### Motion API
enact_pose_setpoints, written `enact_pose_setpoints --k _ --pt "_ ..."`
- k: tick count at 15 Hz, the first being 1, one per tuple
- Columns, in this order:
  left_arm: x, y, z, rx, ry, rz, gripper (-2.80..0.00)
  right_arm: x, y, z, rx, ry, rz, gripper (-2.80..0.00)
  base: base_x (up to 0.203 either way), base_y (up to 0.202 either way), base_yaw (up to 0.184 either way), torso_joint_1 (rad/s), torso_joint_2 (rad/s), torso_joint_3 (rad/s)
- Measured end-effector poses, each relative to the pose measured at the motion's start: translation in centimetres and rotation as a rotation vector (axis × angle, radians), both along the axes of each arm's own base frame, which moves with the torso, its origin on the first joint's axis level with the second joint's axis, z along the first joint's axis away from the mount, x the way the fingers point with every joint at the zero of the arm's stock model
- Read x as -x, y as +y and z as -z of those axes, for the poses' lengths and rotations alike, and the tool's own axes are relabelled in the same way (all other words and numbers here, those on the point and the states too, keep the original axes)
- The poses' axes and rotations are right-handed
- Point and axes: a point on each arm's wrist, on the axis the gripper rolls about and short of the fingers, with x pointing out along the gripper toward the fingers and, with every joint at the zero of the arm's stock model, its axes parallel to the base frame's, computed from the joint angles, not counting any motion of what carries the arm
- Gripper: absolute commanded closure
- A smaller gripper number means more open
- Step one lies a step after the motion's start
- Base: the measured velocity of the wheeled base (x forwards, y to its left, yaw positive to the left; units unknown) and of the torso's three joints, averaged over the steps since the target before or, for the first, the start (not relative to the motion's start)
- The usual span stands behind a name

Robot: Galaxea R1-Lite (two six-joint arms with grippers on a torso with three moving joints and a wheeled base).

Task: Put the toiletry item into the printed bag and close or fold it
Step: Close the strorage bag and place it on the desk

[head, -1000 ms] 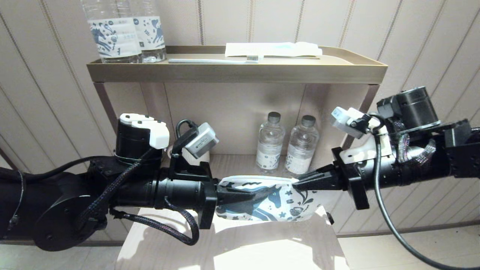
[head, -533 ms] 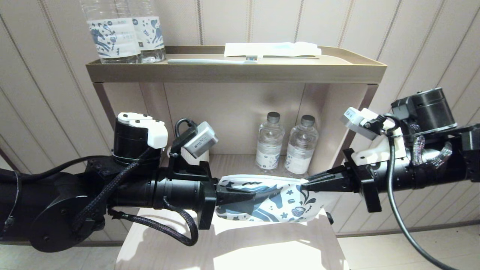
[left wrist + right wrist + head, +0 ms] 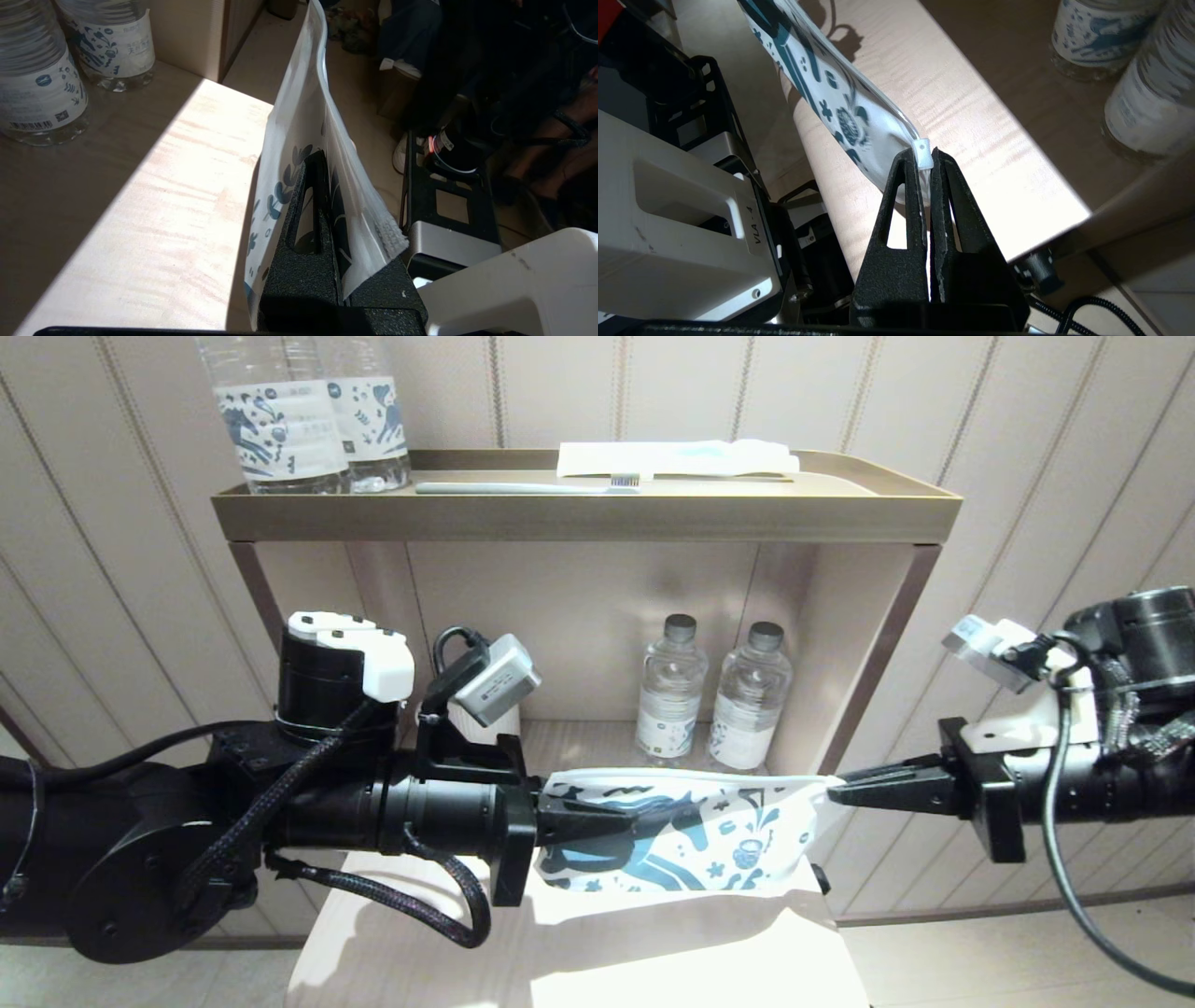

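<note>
The printed bag (image 3: 691, 835) hangs stretched out flat between the two arms, held up in the air just above the pale wooden bench (image 3: 579, 952), its blue horse and doodles facing the head camera. Its top edge runs nearly level from one gripper to the other.

At the bag's nine o'clock end, the left gripper (image 3: 607, 821) has its fingers (image 3: 317, 214) closed on the plastic, one on each face of the bag; the left wrist view shows the pouch (image 3: 303, 140) standing on edge out of them. At the three o'clock end, the right gripper (image 3: 840, 791) has its fingers (image 3: 906, 196) pinched together on the bag's upper corner, right at the small white zip slider (image 3: 923, 154) that pokes out between the tips. The bag (image 3: 822, 79) sags away from that corner.

Beyond the bag, at twelve o'clock, two small water bottles (image 3: 714, 705) stand side by side on the lower shelf (image 3: 579, 742). Higher up, the brown tray-like top shelf (image 3: 579, 513) carries two larger labelled bottles (image 3: 308, 415) at its eleven o'clock corner, a toothbrush (image 3: 527, 487) lying along its front, and a flat white packet (image 3: 677, 457) toward one o'clock.
</note>
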Motion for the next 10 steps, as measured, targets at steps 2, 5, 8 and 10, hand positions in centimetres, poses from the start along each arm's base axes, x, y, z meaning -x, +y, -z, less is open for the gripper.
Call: enact_pose_setpoints --k 2,5,8,10 --pt "-0.01 -0.01 -0.04 0.001 -0.001 0.000 0.00 0.44 -0.88 0.16 -0.006 0.002 0.027 0.00 0.000 0.000 0.000 0.000 0.00 0.000" --pt "-0.02 0.11 -0.02 0.000 -0.001 -0.003 0.00 0.59 -1.46 0.19 -0.009 -0.002 0.050 0.00 0.000 0.000 0.000 0.000 0.00 0.000" --pt "0.01 0.10 -0.07 0.001 -0.003 -0.002 0.00 0.61 -1.41 0.19 -0.011 -0.002 0.045 0.00 0.000 0.000 0.000 0.000 0.00 0.000" --pt "0.05 0.05 -0.07 0.001 -0.003 0.001 0.00 0.61 -1.45 0.18 -0.011 -0.002 0.046 0.00 0.000 0.000 0.000 0.000 0.00 0.000"
